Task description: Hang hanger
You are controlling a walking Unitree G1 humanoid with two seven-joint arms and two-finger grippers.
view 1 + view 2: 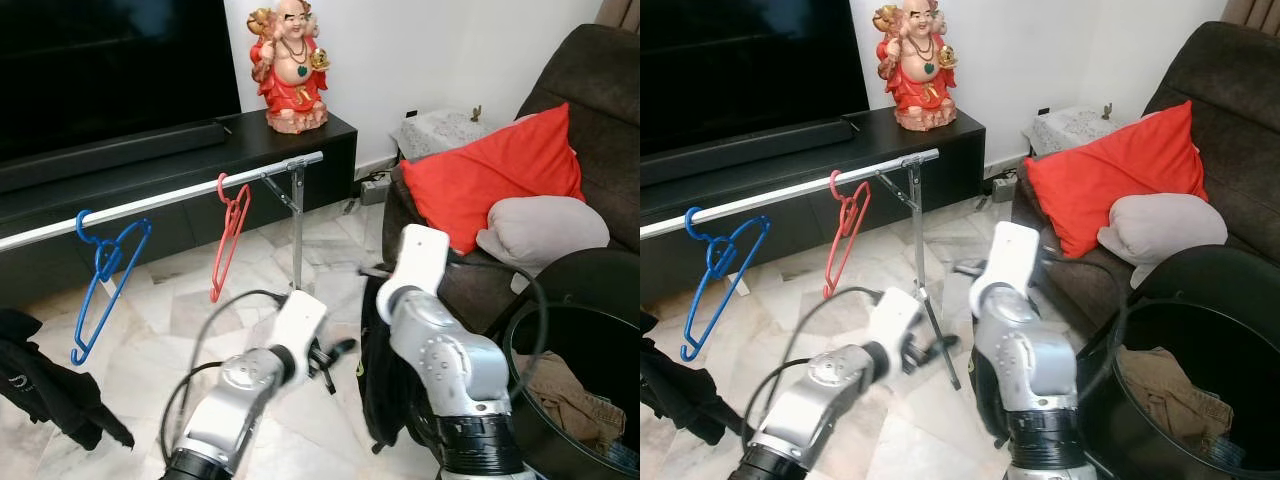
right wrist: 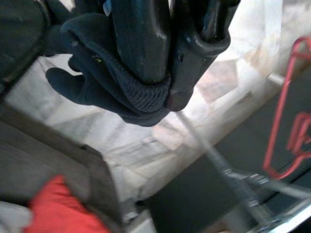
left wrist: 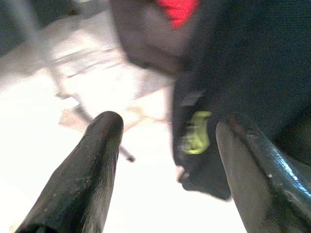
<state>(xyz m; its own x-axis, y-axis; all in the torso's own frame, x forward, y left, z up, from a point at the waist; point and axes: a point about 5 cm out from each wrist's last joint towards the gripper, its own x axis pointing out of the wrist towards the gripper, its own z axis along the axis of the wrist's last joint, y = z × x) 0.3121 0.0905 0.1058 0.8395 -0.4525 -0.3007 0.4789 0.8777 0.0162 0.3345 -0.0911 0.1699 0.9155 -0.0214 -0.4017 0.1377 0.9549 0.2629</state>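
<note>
Right gripper: its two black fingers are pressed tight on the ribbed edge of a dark navy cloth garment. What looks like a black hanger part sits in the grip too, but I cannot tell for sure.
Dark garment: it hangs down from the right arm in front of the brown sofa, with its bottom near the pale marble floor. A small yellow-green mark is on it.
Left gripper: its two black fingers are spread wide with nothing between them. It is held low, pointing at the hanging garment, close to it but not touching.
Silver metal rail: it runs in front of the long black TV cabinet and stands on a thin metal leg.
Blue plastic hanger: it hangs on the rail, toward the robot's left.
Red plastic hanger: it hangs on the rail near the leg, well apart from the blue one.
Red smiling statue: it stands on the cabinet.
Sofa: a big red cushion and a grey pillow lie on it.
Black round basket: it sits by the sofa with brown cloth inside.
Black garment: it hangs above the floor at the robot's left.
</note>
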